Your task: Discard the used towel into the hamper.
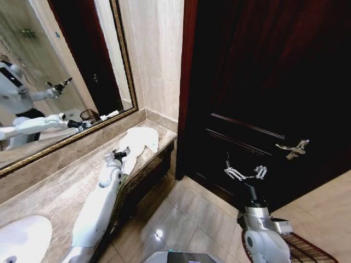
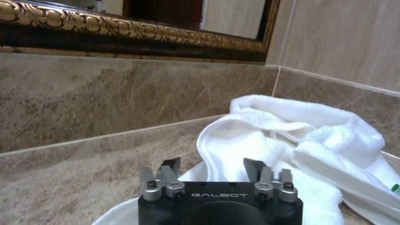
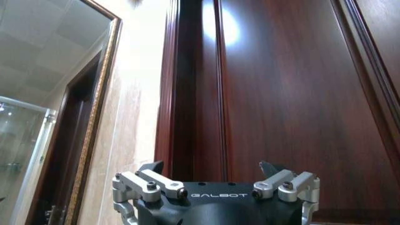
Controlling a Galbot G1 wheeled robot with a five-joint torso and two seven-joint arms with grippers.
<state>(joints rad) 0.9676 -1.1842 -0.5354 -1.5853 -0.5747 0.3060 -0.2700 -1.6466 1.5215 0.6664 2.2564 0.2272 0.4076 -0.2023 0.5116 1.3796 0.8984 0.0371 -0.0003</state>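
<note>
A: Left gripper point(image 1: 117, 155)?
B: Arm stretched low along the beige marble table point(image 1: 55, 192), jaws spread at the crumpled white terry towel point(image 1: 140, 141).
A: Right gripper point(image 1: 245, 173)?
B: Raised before the dark wooden door point(image 1: 263, 82), jaws spread, empty. Dark reddish-brown wire hamper point(image 1: 304, 249) beside that arm.

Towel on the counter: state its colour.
White. The towel shows best in the left wrist view, lying crumpled just ahead of the open left gripper.
</note>
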